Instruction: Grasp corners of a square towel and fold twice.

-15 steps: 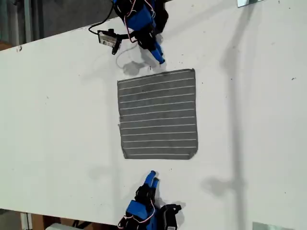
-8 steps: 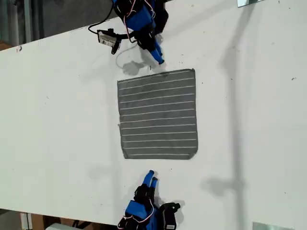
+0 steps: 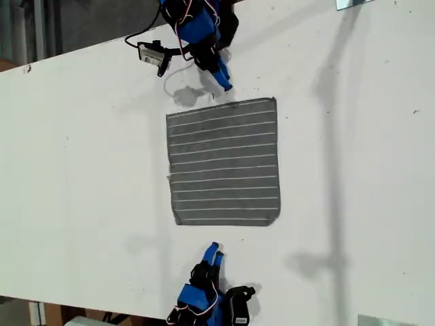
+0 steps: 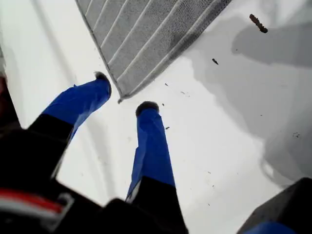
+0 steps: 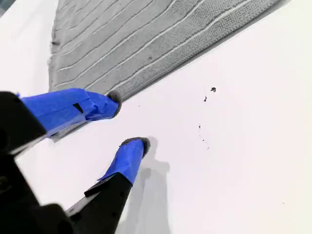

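The towel (image 3: 223, 163) lies flat on the surface (image 3: 81, 170), between the 2 arms. My first gripper (image 4: 124, 93) has its jaws partly open, and 1 corner (image 4: 129, 83) lies just ahead, between the tips. My second gripper (image 5: 126, 122), jaws also apart, meets only the edge.

A white table (image 3: 353, 176) fills nearly the whole exterior view, its far edge running aslant across that view's upper left, with a dim grey floor (image 3: 81, 24) beyond. Dark specks (image 4: 258, 23) and crumbs (image 5: 213, 89) dot the white surface in both wrist views.
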Robot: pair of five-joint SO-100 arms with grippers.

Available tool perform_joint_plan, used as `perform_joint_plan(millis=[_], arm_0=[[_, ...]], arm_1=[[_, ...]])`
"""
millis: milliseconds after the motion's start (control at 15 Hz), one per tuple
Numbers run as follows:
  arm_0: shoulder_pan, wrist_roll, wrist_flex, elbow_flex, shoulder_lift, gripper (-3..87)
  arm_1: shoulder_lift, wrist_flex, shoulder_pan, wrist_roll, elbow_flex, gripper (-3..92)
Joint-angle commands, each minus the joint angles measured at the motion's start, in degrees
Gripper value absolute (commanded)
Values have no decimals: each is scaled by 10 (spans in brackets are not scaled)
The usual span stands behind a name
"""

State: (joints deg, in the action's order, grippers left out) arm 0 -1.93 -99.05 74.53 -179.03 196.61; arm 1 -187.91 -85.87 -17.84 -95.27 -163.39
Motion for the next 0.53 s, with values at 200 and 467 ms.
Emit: perform_joint_plan(millis=[200,467], arm_0=[[7,10,0,42,21,182],[49,-5,-9,224,-205,171]], arm_1=[[731,-104,27,76,512,225],[994,-114,-25,91,743,235]])
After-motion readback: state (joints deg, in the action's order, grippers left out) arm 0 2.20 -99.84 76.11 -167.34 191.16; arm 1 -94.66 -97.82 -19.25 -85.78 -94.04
